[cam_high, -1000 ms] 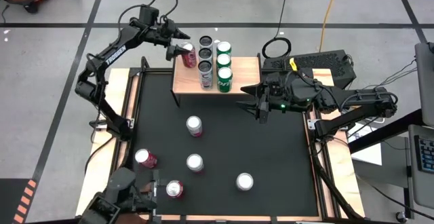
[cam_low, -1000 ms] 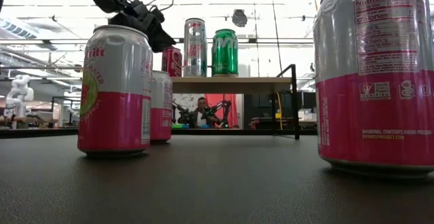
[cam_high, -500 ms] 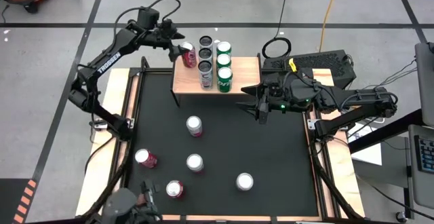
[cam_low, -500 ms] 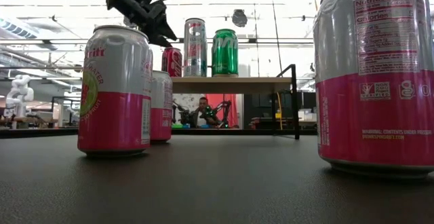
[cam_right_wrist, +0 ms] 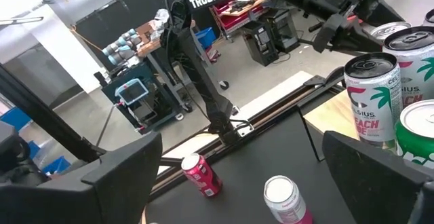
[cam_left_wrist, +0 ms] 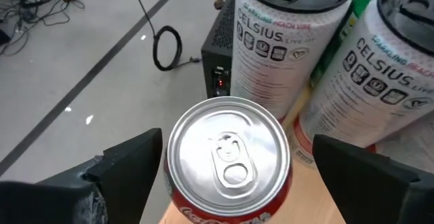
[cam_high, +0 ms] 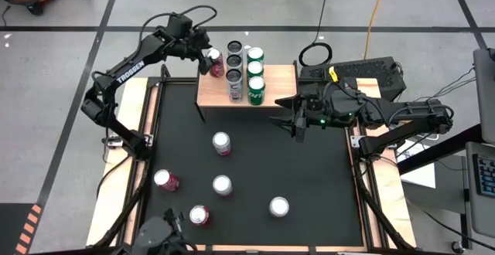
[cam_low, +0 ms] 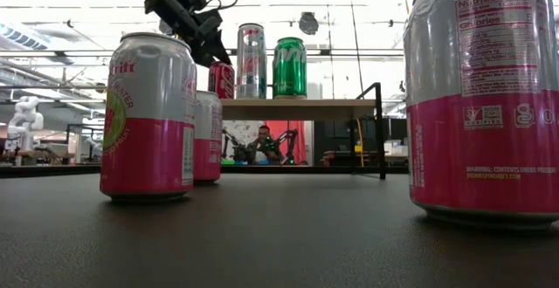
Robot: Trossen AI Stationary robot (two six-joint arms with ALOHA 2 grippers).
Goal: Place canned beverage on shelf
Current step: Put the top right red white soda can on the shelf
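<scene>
Closing in on the red can (cam_left_wrist: 229,157) at the shelf's (cam_high: 213,94) ten o'clock corner, the left gripper's (cam_left_wrist: 230,166) spread fingers should grip it next; right gripper (cam_high: 292,117) waits, fingers apart.

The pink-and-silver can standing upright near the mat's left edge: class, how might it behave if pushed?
The pink-and-silver metal can stands upright, so it would probably slide or tip over. Its smooth round wall may slip in a claw. It looks undented and rigid; whether it is full and heavy cannot be told.
</scene>
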